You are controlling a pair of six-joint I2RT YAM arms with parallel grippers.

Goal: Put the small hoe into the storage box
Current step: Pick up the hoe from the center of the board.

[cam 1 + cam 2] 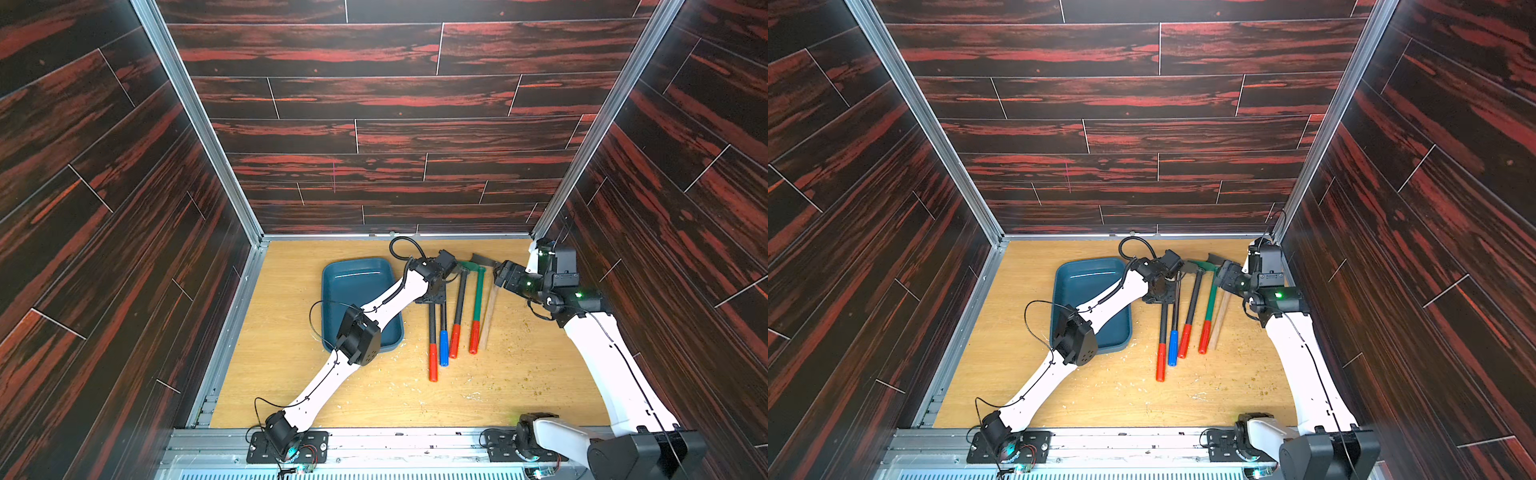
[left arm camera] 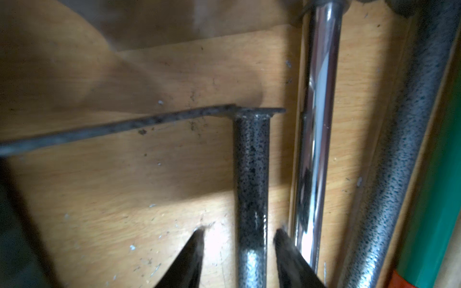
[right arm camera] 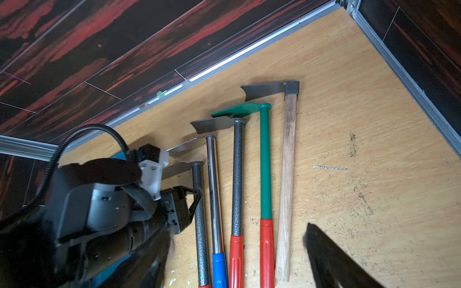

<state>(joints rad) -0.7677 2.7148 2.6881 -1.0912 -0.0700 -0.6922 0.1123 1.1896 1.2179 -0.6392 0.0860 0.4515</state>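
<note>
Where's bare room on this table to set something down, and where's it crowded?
Free: tabletop between the hoe handles and front rail; strip between wooden-handled hoe and right arm. Crowded: five hoes beside the storage box.

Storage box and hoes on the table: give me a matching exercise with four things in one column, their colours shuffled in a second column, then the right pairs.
1. storage box
2. chrome-shafted hoe
3. green-shafted hoe
4. wooden-handled hoe

A. red grip
B. teal all over
C. bare wood, no coloured grip
D. blue grip

Pairs: 1-B, 2-D, 3-A, 4-C
</note>
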